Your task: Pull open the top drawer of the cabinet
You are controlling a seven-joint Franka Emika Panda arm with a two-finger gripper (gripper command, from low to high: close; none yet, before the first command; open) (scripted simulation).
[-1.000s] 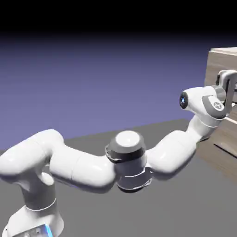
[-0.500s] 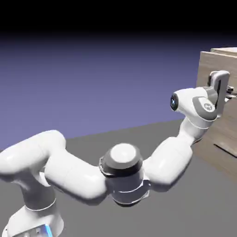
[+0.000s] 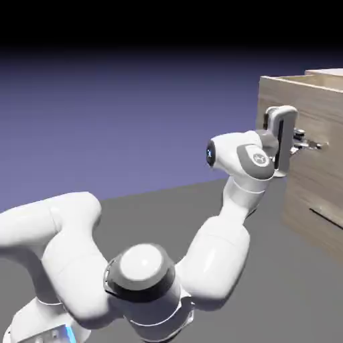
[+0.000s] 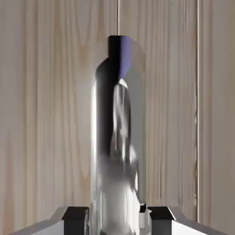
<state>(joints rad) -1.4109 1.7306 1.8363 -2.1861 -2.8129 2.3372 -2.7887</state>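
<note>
In the exterior view, the white arm rises from the lower left of the frame and bends up to the right edge, where the cabinet (image 3: 321, 201) stands. The top drawer (image 3: 305, 120) juts out from the cabinet body toward the left, its open top rim visible in the upper right. The gripper (image 3: 305, 143) sits against the drawer front at mid-right, fingers reaching onto the thin handle (image 3: 311, 144).

In the hand view, pale wood grain of the top drawer (image 4: 46, 114) fills the frame. The shiny metal bar handle (image 4: 118, 137) runs up the centre from the bottom edge, seen large between the two grey fingertips (image 4: 75, 215) at the bottom, which are pinched onto it from either side.
</note>
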